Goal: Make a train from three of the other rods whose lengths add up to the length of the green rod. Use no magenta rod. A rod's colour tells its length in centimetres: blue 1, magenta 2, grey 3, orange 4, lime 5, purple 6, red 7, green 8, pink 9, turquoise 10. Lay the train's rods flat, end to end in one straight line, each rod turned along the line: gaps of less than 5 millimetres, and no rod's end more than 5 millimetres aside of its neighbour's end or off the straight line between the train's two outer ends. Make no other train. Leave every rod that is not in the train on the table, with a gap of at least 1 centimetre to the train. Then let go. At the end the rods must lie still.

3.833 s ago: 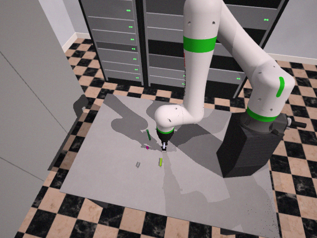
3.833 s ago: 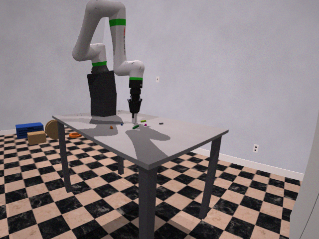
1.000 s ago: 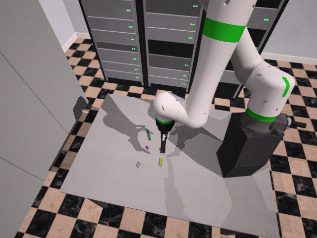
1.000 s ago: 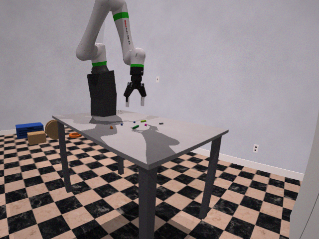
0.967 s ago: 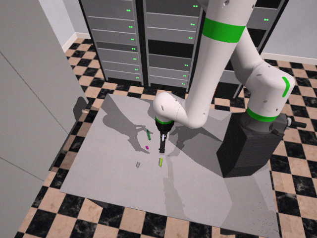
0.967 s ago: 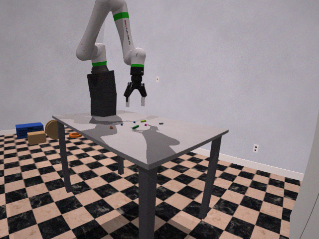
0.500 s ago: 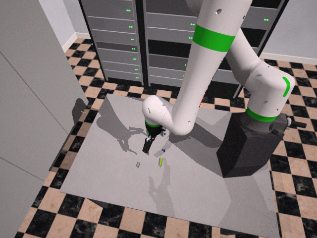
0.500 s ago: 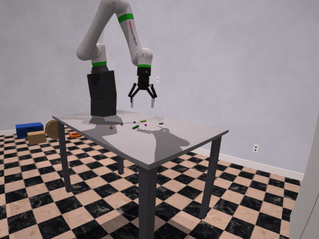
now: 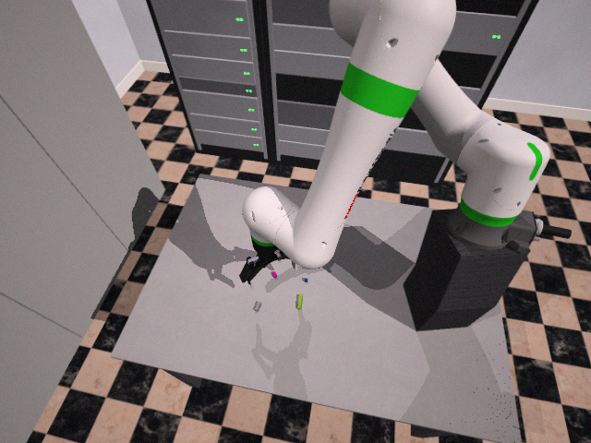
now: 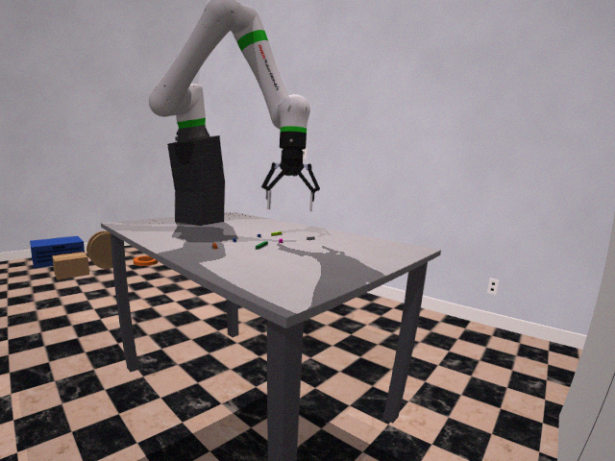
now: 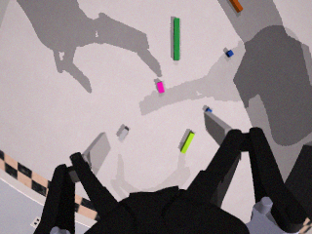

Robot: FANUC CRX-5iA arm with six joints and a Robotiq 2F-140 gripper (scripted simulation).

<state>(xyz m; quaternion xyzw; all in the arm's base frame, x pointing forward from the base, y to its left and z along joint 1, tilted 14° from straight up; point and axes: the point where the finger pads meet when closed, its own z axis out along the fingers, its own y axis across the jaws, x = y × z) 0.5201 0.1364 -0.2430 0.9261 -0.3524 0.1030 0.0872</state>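
I have my hand (image 9: 248, 281) (image 10: 289, 209) (image 11: 155, 131) wide open above the counter (image 9: 333, 353) (image 10: 278, 282) (image 11: 58, 117), its edges well outside the scattered rods.

Fingers (image 10: 290, 201) spread wider, farther above table (image 10: 347, 268).
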